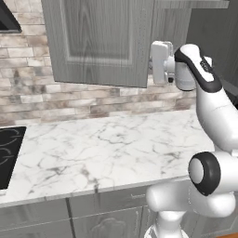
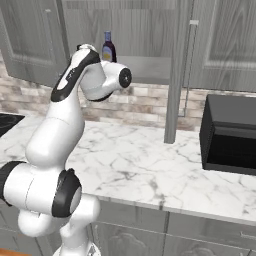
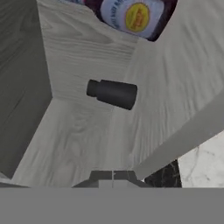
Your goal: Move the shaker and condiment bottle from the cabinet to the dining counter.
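Observation:
The cabinet (image 2: 145, 67) stands open above the worktop, and my arm reaches up into it. The small black shaker (image 3: 111, 93) rests on the grey inner shelf (image 3: 74, 131), a short way ahead of my gripper (image 3: 113, 176). The gripper's two tips are pressed together, shut on nothing. Beyond the shaker is the condiment bottle (image 3: 131, 15), with dark contents and a yellow label. From the right base view the condiment bottle (image 2: 108, 47) shows its blue cap just behind my wrist. The cabinet door (image 1: 102, 42) hangs open and covers the fingers from the left. The dining counter is out of view.
A marble worktop (image 1: 107, 148) runs below, with a black cooktop (image 1: 7, 153) at its left end and a black microwave (image 2: 230, 135) at its right. A second open door edge (image 2: 175, 75) hangs right of the shelf. A brick backsplash (image 1: 56, 97) lies behind.

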Motion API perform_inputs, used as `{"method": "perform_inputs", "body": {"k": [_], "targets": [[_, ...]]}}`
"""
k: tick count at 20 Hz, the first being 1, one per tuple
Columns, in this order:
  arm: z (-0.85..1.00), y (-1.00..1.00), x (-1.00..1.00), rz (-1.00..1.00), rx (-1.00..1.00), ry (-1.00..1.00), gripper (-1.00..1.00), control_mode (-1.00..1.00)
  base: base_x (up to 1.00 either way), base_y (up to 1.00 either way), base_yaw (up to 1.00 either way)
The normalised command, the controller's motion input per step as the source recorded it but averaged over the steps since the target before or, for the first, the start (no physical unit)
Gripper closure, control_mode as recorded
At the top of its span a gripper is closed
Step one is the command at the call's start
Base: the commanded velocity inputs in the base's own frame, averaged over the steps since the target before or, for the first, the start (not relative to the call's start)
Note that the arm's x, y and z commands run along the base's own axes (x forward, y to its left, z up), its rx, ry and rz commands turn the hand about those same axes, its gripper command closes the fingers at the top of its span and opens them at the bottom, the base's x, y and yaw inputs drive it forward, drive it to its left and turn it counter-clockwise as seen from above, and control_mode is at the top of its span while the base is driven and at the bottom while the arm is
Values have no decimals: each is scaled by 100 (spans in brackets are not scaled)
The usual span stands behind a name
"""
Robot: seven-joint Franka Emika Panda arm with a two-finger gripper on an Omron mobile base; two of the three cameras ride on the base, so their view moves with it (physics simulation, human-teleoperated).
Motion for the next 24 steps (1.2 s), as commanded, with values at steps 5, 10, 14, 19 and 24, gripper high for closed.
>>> {"method": "perform_inputs", "body": {"k": [5,10,14,19,24], "targets": [[3,28,4,21,3,0,100,-100,0,0,0],[1,30,-18,21,1,0,100,-100,0,0,0],[2,28,-74,20,0,-2,100,-100,0,0,0],[1,55,-100,17,0,-14,100,-100,0,0,0],[0,99,-100,11,-1,-23,100,-100,0,0,0]]}}
